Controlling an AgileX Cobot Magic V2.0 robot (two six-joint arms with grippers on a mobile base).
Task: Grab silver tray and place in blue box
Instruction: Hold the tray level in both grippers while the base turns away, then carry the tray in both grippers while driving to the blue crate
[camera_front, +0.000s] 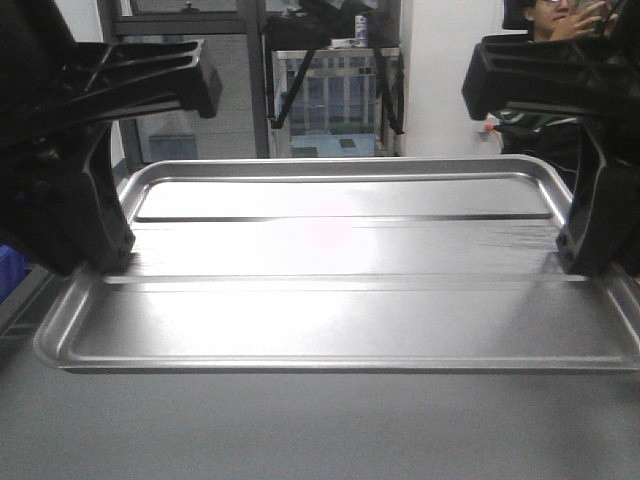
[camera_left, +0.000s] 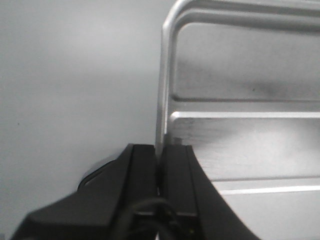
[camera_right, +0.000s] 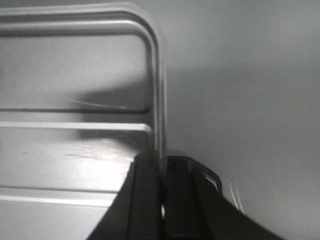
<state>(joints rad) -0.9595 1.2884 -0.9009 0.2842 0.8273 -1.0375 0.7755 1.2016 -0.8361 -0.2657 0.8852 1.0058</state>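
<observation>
Silver tray (camera_front: 340, 250) appears to be held up above the grey surface (camera_front: 300, 430). Left end effector (camera_left: 159, 170) and right end effector (camera_right: 162, 180) each pinch an opposite short rim, presumably for a level two-armed lift.

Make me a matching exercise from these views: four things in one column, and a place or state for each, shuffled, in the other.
Column one:
1. left gripper
2. right gripper
3. tray
4. person

Column two:
A. in the background, top right of the front view
B. shut on the tray's right rim
C. silver, with two long ridges
D. shut on the tray's left rim

Pairs: 1-D, 2-B, 3-C, 4-A.
</observation>
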